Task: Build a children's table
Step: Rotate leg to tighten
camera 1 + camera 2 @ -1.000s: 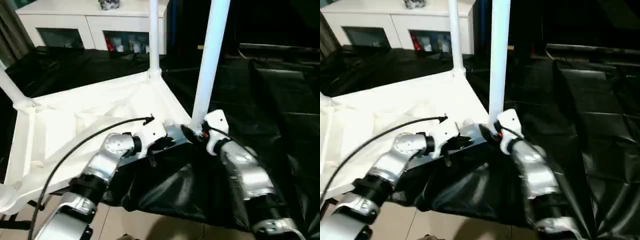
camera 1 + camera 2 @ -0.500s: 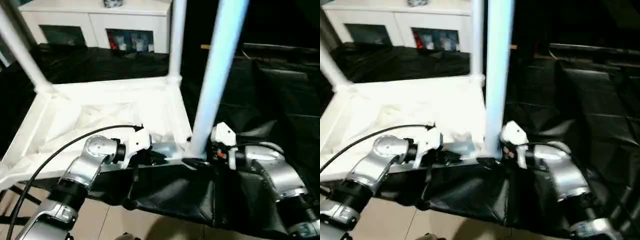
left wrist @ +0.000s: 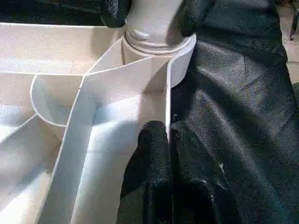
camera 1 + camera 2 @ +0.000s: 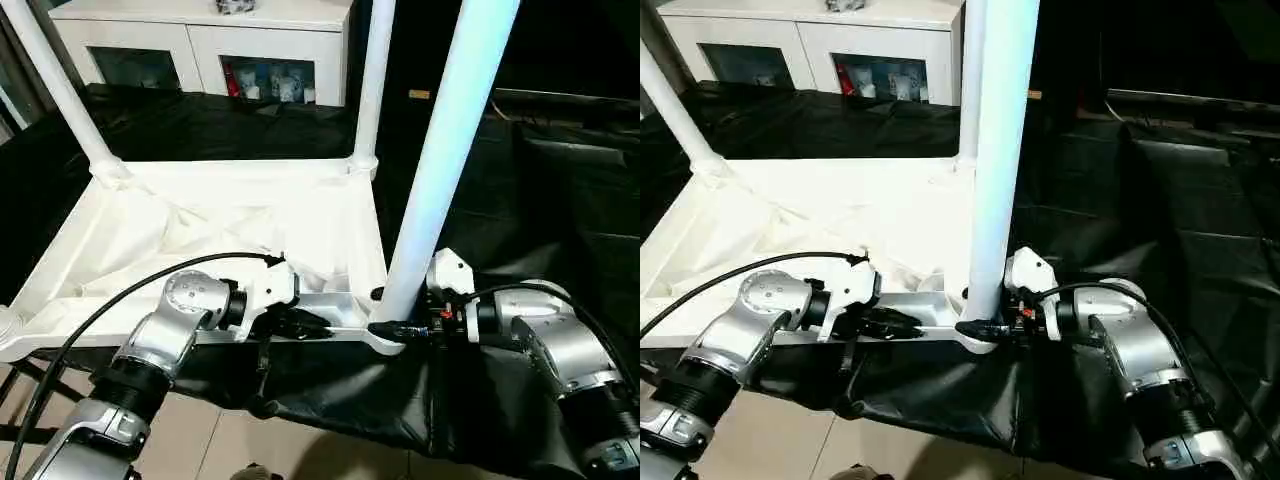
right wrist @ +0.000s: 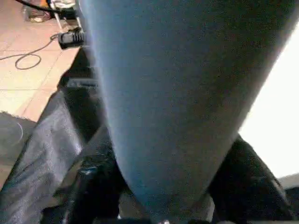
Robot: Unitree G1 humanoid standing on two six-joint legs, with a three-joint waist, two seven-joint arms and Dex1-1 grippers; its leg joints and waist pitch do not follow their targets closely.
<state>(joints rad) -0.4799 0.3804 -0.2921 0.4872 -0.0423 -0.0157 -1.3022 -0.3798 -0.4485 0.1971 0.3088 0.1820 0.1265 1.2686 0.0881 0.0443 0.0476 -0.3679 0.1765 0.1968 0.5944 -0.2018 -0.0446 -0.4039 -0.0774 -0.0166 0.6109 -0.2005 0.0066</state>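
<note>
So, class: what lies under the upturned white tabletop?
Black sheeting spreads beneath the tabletop and hangs over the front edge; whatever supports it is covered.

Ahead of me a white cabinet (image 4: 200, 40) stands against the far side, low and long, with glass-fronted compartments showing small colourful items (image 4: 262, 80) inside and some object (image 4: 237, 6) resting on its top. Black sheeting (image 4: 560, 210) drapes the work surface around me, creased and glossy. Below its hanging edge I see a tiled floor (image 4: 230, 445), pale and warm-toned, with a cable (image 5: 28, 55) lying across it.
</note>
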